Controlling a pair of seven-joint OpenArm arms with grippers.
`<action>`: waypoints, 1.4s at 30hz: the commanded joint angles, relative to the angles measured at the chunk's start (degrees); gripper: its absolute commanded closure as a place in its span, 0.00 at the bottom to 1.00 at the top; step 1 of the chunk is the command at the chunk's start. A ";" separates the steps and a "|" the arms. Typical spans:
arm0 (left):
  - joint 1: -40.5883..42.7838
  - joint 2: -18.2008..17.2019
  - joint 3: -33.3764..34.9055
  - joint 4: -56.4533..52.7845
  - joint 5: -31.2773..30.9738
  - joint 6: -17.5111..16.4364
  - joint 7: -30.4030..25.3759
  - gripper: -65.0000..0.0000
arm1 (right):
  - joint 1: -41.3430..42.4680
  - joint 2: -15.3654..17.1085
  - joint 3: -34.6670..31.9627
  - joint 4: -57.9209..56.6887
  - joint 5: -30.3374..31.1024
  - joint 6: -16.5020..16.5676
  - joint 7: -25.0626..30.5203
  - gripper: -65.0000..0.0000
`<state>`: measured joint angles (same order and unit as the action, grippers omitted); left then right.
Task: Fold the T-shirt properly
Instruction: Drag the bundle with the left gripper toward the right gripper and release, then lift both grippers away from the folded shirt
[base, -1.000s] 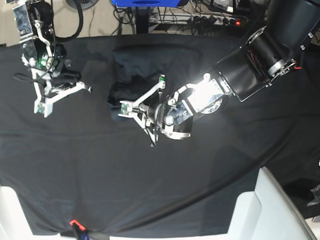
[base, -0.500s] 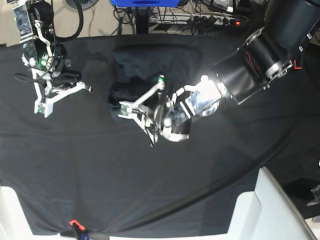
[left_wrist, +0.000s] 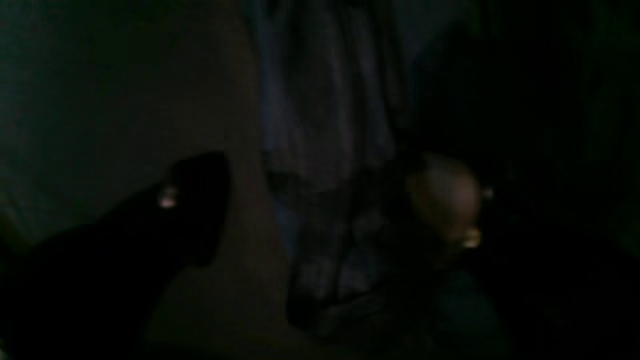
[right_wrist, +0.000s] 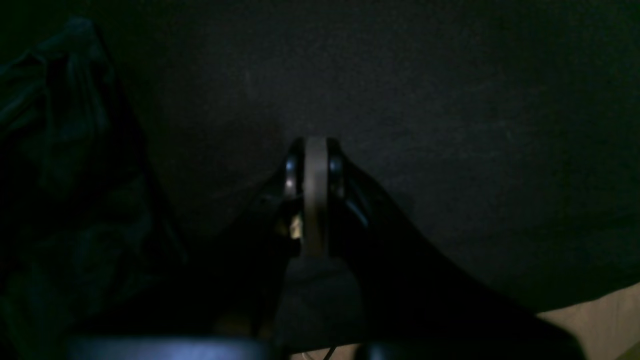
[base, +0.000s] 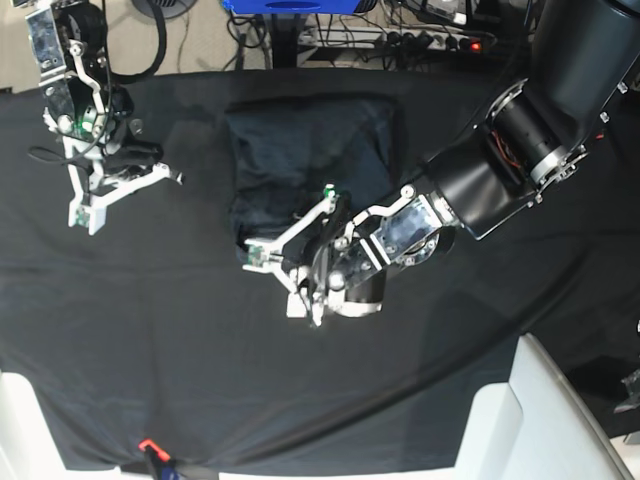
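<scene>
While your right pincer (base: 125, 195) hangs clenched on nothing at the left over the black tablecloth (base: 150, 340) covering the table, you see the T-shirt (base: 310, 150) lying folded near the middle, and your left pincer (base: 280, 280) spread wide and released just below its lower edge.

Matt heathered knit T-shirt (base: 310, 150), matt black cloth tablecloth (base: 150, 330), glossy black arm housing (base: 520, 130)

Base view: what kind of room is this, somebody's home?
Probably a robotics lab or workshop, not a home. A black tablecloth covers a workbench, tangled cables and a power strip lie behind it, and two robot arms work over a T-shirt.
</scene>
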<state>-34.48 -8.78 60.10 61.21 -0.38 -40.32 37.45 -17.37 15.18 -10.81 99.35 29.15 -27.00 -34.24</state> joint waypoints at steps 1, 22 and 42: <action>-1.70 0.38 -0.71 0.64 -0.19 0.32 -0.48 0.05 | 0.27 0.42 0.21 0.91 -0.27 0.24 0.96 1.00; 11.49 -13.69 -18.38 40.72 -8.63 0.32 19.65 0.98 | -1.93 2.18 -7.35 7.42 -0.62 0.32 -4.40 1.00; 53.78 -11.66 -45.28 46.35 5.61 0.32 -2.86 1.00 | 1.06 6.75 -30.64 10.50 -0.62 0.24 -4.13 1.00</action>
<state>19.40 -20.32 14.94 106.69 5.96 -40.32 35.94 -16.56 21.74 -41.65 108.81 28.51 -26.61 -39.05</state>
